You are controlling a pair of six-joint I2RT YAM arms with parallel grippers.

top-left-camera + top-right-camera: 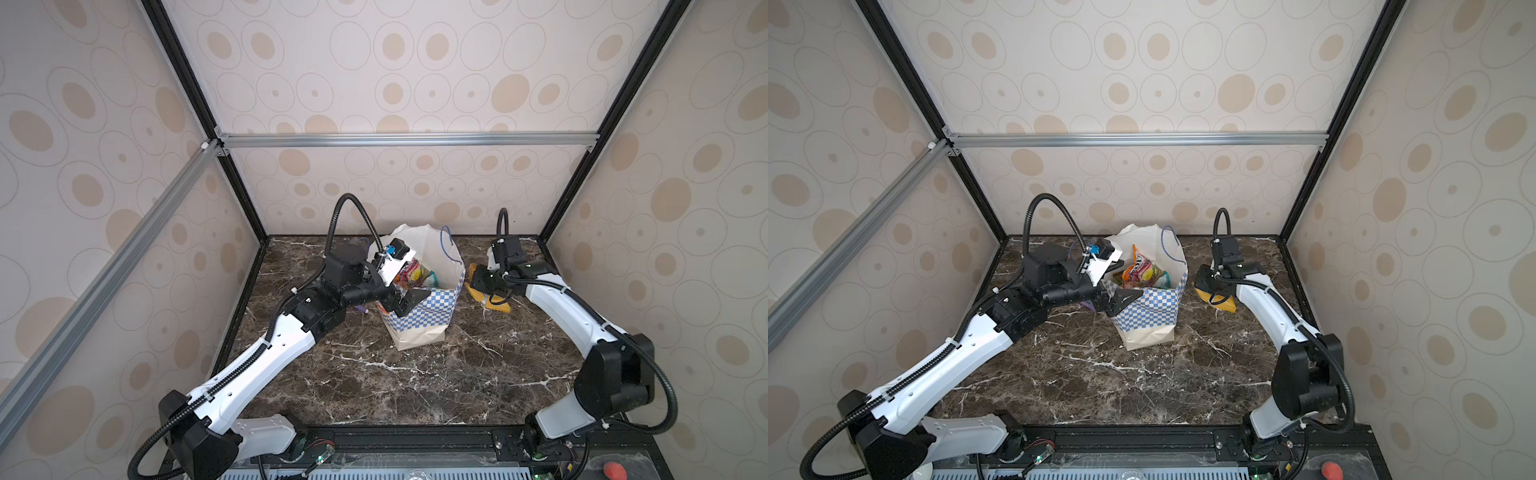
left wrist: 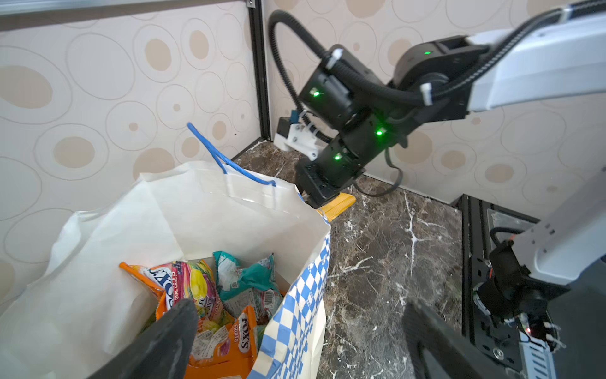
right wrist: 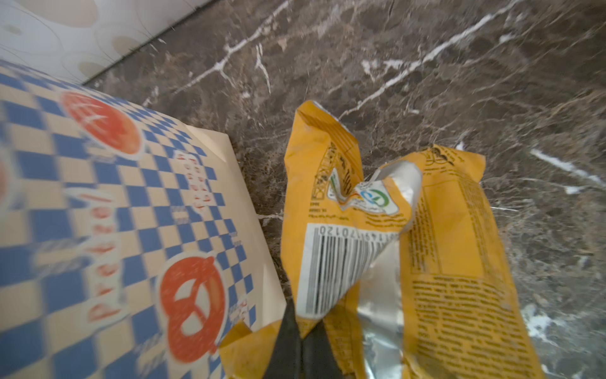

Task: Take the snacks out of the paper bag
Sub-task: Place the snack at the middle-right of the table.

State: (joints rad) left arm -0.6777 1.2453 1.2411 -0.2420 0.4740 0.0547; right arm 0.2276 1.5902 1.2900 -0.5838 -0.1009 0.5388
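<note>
- Table (image 1: pixel 415 382): dark marble top, fills the lower middle of both top views.
- Paper bag (image 1: pixel 419 324) (image 1: pixel 1146 316): upright at frame centre, mouth open, blue checkered band on the near wall.
- Left gripper (image 1: pixel 1121 301): at the bag's near-left rim, just left of centre. Jaws spread wide. In the left wrist view (image 2: pixel 298 306), 1 finger (image 2: pixel 164 341) hangs over the bag's mouth, the other is outside over the table, and the checkered wall (image 2: pixel 295 315) runs between them. Nothing pinched.
- Right gripper (image 1: pixel 484 286): right of centre, just beside the bag. Jaws closed on 1 end of a yellow packet (image 1: pixel 496 305). The right wrist view shows the fingertips (image 3: pixel 295 325) together on its crinkled foil (image 3: pixel 442 246), next to the bag's side (image 3: pixel 98 197).
- Snacks (image 2: pixel 210 295) (image 1: pixel 1142 270): orange and teal packets piled inside the bag, at lower centre of the left wrist view.
- Purple packet (image 1: pixel 360 310): on the table, left of the bag, partly hidden by the left arm.
</note>
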